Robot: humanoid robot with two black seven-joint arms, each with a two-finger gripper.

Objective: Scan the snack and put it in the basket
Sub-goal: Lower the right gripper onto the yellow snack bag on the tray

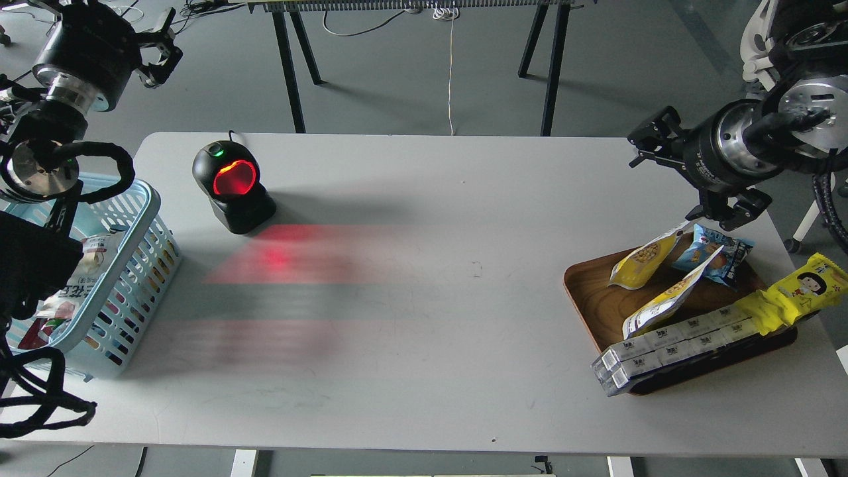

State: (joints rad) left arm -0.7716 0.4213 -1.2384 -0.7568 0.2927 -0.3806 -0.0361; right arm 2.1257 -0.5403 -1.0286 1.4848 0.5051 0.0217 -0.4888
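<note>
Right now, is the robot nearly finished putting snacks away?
Not yet. Some packets already lie in the basket. Nothing is held: the right gripper is open and empty above the tray. Four snacks there must still pass the scanner.

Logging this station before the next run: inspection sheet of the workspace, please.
Surface: white rectangular table, red scanner light cast on it.
Job's things: two white-and-yellow stand-up snack pouches on the brown wooden tray; light blue slotted plastic basket at left edge, packets inside; black barcode scanner lit red.
Job's other snacks: blue crinkled packet, long yellow cartoon-face wrapper with clear boxed strips on tray.
Grippers: left gripper raised off table, state unclear; right gripper open above the tray.
Cables: black hoses on both arms; white cord hanging behind.
Surroundings: grey floor, black trestle legs.
</note>
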